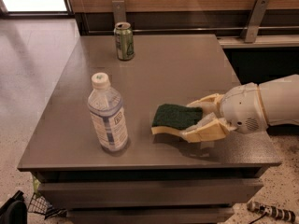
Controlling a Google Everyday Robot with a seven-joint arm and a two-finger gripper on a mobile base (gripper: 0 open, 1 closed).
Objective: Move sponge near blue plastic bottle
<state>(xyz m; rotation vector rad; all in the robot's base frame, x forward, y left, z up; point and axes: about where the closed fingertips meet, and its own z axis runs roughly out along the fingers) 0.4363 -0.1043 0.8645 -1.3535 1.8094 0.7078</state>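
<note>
Your pincer (pixel 191 120) reaches in from the right side of the grey bench (pixel 177 64) and is opening around the small rectangular sponge (pixel 176 117), which is yellow foam with a dark green scouring top. One pale finger lies over the far edge and the other sits under the near edge. The sponge is tilted slightly, green face up, very low over the bench front. A shadow sits right beneath it, but you cannot tell whether its left yellow corner touches the surface.

The blue plastic bottle (pixel 108 115), clear-walled with a white cap and a blue-and-white label, stands upright to the left. The sponge is near it but apart, with a strip of bare bench between them. The green metal drink can (pixel 124 41) stands well apart at the far edge and plays no part.

By my reading you are at the end of the carry, in the placing step. The position looks close enough to count as near, so the next move calls for settling the sponge flat on the bench and letting the pincer finish opening. Then draw back to the right, away from the bottle. If you want it closer, nudge left only a little: the bottle is tall and light-looking, and a bump could tip it.
</note>
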